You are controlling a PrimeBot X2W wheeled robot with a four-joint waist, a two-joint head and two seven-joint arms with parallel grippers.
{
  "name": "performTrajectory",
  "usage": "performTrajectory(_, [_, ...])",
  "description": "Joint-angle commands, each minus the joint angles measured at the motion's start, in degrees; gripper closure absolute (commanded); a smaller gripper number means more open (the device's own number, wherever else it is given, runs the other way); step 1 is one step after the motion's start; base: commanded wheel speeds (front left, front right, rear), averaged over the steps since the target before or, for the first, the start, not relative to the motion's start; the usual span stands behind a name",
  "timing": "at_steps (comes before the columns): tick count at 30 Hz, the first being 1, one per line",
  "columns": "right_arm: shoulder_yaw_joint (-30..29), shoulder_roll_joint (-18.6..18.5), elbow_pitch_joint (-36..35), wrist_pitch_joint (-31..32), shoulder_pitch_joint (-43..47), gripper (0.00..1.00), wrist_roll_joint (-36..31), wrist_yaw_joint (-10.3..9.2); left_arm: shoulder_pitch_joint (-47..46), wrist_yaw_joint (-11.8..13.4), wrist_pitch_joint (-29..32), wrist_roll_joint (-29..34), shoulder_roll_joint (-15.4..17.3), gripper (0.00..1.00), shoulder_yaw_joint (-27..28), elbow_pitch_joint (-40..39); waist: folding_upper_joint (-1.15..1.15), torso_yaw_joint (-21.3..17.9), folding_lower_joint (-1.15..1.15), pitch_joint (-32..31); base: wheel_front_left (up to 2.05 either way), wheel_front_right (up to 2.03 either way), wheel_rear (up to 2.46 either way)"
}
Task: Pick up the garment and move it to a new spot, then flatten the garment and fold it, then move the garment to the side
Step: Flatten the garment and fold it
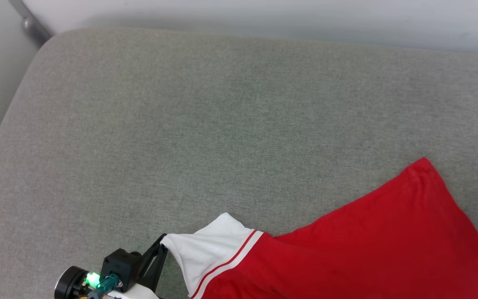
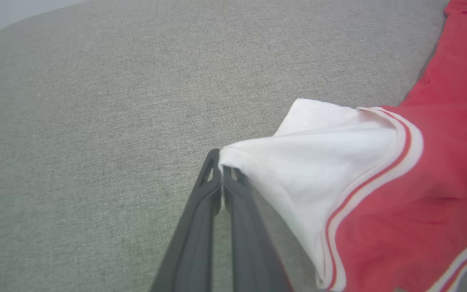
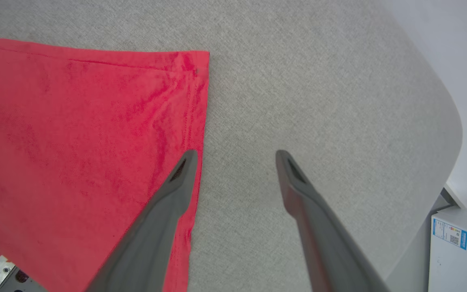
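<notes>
- Pinching the tip of the white sleeve, the left gripper has its fingers pressed together on the cloth edge.
- right gripper: fingers spread wide, holding nothing, one over the red side edge, one over bare upholstery.
- garment lies near-right on the grey cushion.
- To flatten, I'd draw the sleeve outward low with even tension and pin the far edge.
- Cloth is soft, thin and lightly creased; the cushion is coarse-woven with rounded corners.
</notes>
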Motion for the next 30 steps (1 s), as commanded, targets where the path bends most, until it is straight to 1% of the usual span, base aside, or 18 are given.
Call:
performTrajectory(1, [0.94,0.24,0.16,1.01,-2.16,0.0,-1.14,-0.04,-0.69,-0.2,-0.05,0.22,-0.1,1.0,0.19,0.15,0.0,1.1,0.0,1.27,0.0,0.0,0.0])
performTrajectory(5, [6.28,3.62,2.31,5.31,-9.0,0.0,-3.29,-0.04,-2.11,-0.36,-0.15,0.93,-1.23,1.0,0.1,0.4,0.0,2.44,0.0,3.65,0.0,0.0,0.0])
performTrajectory(9, [11.15,5.89,6.57,7.11,-14.12,0.0,-4.01,-0.04,-3.37,-0.79,-0.3,1.52,-2.24,1.0,0.0,0.83,0.0,3.64,0.0,5.94,0.0,0.0,0.0])
performTrajectory(13, [14.24,8.1,11.46,6.54,-17.62,0.0,-4.28,-0.04,-4.2,-1.21,-0.51,1.73,-3.0,1.0,0.21,1.41,0.0,4.29,0.0,7.91,0.0,0.0,0.0])
performTrajectory(16, [18.06,8.98,13.84,6.1,-19.16,0.0,-4.94,-0.04,-4.93,-1.49,-0.58,1.91,-3.36,1.0,0.31,1.98,0.0,4.64,0.0,8.97,0.0,0.0,0.0])
performTrajectory(22, [24.62,10.52,18.09,4.95,-19.32,0.0,-2.83,-0.04,-5.56,-2.17,-0.68,1.83,-4.28,1.0,0.14,3.43,0.0,4.55,0.0,9.22,0.0,0.0,0.0])
performTrajectory(23, [25.99,10.33,18.17,4.68,-19.31,0.67,-2.69,-0.02,-5.45,-2.24,-0.71,1.67,-4.34,1.0,0.15,3.67,0.0,4.4,0.0,8.9,0.0,0.0,0.0])
performTrajectory(24, [27.17,10.11,18.27,4.29,-19.39,1.0,-2.19,0.06,-5.23,-2.33,-0.73,1.52,-4.39,1.0,0.12,3.89,0.0,4.23,0.0,8.49,0.0,0.0,0.0])
performTrajectory(25, [27.26,9.94,18.82,0.03,-20.92,1.0,-1.45,0.03,-4.54,-2.56,-0.78,1.24,-4.4,1.0,-0.11,4.58,0.0,3.46,0.0,6.63,0.0,0.0,0.0])
performTrajectory(28, [27.7,9.55,19.11,-5.28,-22.65,1.0,-2.5,-0.06,-4.01,-2.84,-0.65,0.92,-4.2,1.0,-0.31,5.24,0.0,2.49,0.0,3.72,0.0,0.0,0.0])
performTrajectory(30, [28.5,9.69,19.23,-8.59,-22.93,1.0,-2.19,-0.04,-3.76,-3.01,-0.39,1.04,-3.43,1.0,-0.43,5.87,0.0,1.62,0.0,1.26,0.0,0.0,0.0])
